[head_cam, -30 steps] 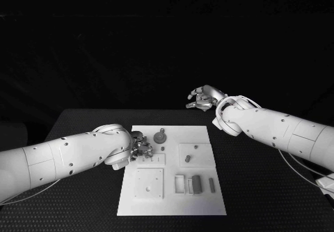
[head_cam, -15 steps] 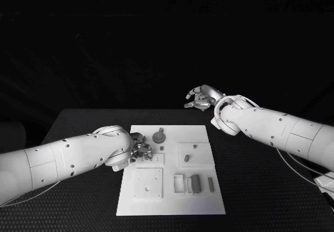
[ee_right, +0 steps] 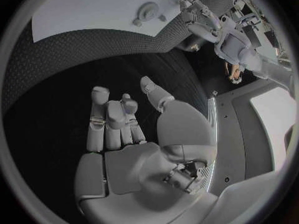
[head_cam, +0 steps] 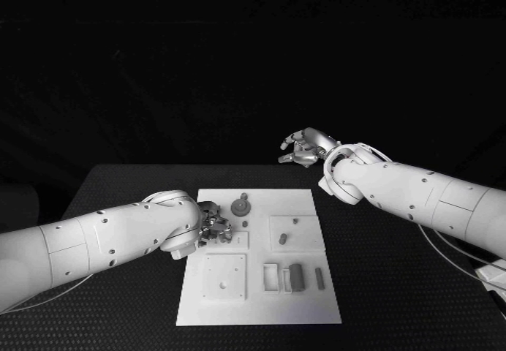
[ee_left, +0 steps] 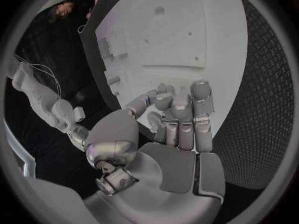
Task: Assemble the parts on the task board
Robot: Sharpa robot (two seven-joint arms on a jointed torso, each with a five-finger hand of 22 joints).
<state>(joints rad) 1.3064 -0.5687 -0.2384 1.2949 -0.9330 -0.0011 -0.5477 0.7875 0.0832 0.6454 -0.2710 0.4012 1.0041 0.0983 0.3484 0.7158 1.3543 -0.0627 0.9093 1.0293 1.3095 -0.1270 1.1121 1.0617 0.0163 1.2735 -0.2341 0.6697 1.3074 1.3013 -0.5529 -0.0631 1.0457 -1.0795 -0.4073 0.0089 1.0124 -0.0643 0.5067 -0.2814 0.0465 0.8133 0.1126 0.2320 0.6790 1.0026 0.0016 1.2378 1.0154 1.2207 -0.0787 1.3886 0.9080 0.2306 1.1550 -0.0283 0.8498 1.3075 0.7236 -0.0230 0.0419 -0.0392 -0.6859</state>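
The white task board point(head_cam: 260, 307) lies mid-table. On it a round grey part point(head_cam: 243, 208) sits near the far edge, a small grey piece point(head_cam: 284, 238) lies in a square recess, and upright grey pieces point(head_cam: 298, 276) stand at the near right. My left hand point(head_cam: 214, 227) hovers low over the board's left side with its fingers point(ee_left: 179, 115) curled toward the thumb; whether they pinch anything is hidden. My right hand point(head_cam: 305, 148) is raised beyond the board's far right corner, holding nothing, its fingers point(ee_right: 109, 117) loosely bent and the thumb apart.
A square white plate point(head_cam: 226, 276) with small holes sits on the board's near left, beside a white block point(head_cam: 272, 278). Black table surface point(head_cam: 411, 292) surrounds the board on all sides. In the right wrist view the board point(ee_right: 93, 5) shows at the top edge.
My right hand has drifted slightly left. The left hand stays over the same spot on the board, fingers still curled.
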